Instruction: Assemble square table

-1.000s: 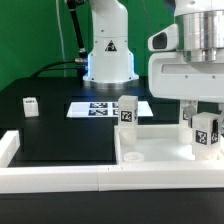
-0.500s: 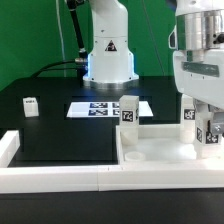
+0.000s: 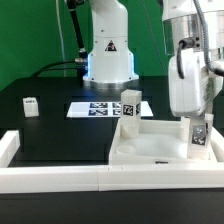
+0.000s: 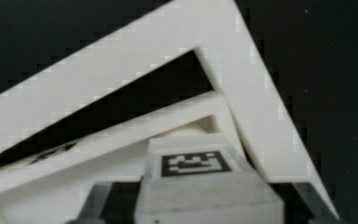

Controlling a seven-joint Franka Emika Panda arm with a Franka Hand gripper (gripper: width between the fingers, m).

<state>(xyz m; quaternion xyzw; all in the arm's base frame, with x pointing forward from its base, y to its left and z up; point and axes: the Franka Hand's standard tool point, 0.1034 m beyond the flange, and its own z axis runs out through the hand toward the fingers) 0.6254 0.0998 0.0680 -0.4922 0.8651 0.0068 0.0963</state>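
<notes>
The white square slab lies at the exterior view's right, against the front wall, and looks slightly tilted. One tagged white leg stands upright at its far left corner. My gripper reaches down at the slab's right side and is shut on a second tagged leg standing there. In the wrist view this leg sits between my dark fingers, with the slab's rim beyond it. A third leg lies loose on the black table at the left. The fourth leg stands at the slab's back right corner, mostly hidden by my gripper.
The marker board lies flat on the table behind the slab. A long low white border wall runs along the front and left. The robot's base stands at the back centre.
My arm has turned above the right leg. The slab has shifted a little and now sits tilted; the standing left leg moved with it.
</notes>
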